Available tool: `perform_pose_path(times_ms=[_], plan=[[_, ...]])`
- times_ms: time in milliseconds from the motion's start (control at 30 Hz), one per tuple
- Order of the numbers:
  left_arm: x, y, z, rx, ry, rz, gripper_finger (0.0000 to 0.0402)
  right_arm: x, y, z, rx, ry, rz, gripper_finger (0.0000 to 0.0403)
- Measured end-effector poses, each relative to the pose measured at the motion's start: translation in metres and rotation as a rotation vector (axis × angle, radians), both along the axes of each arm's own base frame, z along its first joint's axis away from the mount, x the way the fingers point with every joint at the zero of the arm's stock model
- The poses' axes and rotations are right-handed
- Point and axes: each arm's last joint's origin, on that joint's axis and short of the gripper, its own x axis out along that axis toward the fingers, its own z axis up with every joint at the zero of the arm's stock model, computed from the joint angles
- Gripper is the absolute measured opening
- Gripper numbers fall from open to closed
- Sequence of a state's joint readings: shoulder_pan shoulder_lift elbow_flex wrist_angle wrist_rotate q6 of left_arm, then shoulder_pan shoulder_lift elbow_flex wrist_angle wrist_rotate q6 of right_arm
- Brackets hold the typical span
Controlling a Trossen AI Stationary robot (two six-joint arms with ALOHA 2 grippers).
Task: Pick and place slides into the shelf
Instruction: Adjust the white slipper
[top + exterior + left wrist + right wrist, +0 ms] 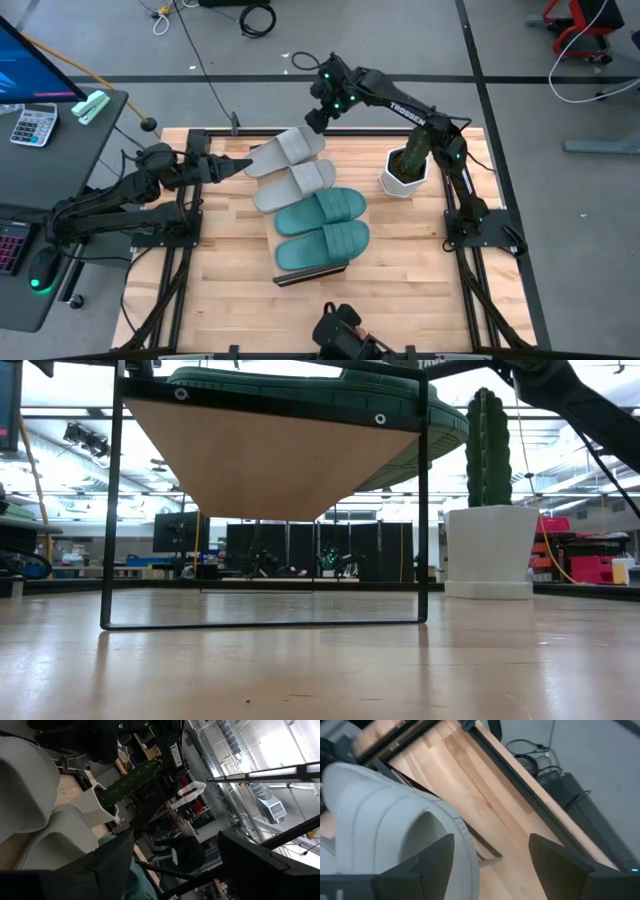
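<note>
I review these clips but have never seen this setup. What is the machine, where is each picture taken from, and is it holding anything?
Two dark robot arms work at a wooden table. One picture looks straight down, one sits at tabletop height, and two ride on the wrists. On the shelf lie four slides: two grey and two green. A potted cactus stands beside them. The left gripper and right gripper are both open beside the far grey slide, holding nothing.

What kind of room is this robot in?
Probably a robotics lab or workshop: cables trail over the grey floor, a desk holds a calculator, and ceiling lights hang over long rows of equipment.
</note>
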State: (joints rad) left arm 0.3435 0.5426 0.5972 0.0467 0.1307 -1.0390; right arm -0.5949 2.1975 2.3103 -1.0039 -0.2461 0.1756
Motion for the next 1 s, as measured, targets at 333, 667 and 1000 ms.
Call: perform_pose_path(times_ms=[333, 667, 1000], plan=[[0.0, 0.0, 0.0, 0.004, 0.0, 0.001, 0.0293, 0.003, 0.007, -0.008, 0.011, 0.047, 0.03, 0.0264], [0.0, 0.0, 0.0, 0.004, 0.0, 0.002, 0.0293, 0.011, 0.015, -0.017, 0.02, 0.062, 0.11, 0.026], [0.0, 0.0, 0.0, 0.005, 0.0, 0.002, 0.0293, 0.012, 0.015, -0.016, 0.002, 0.058, 0.119, 0.01]])
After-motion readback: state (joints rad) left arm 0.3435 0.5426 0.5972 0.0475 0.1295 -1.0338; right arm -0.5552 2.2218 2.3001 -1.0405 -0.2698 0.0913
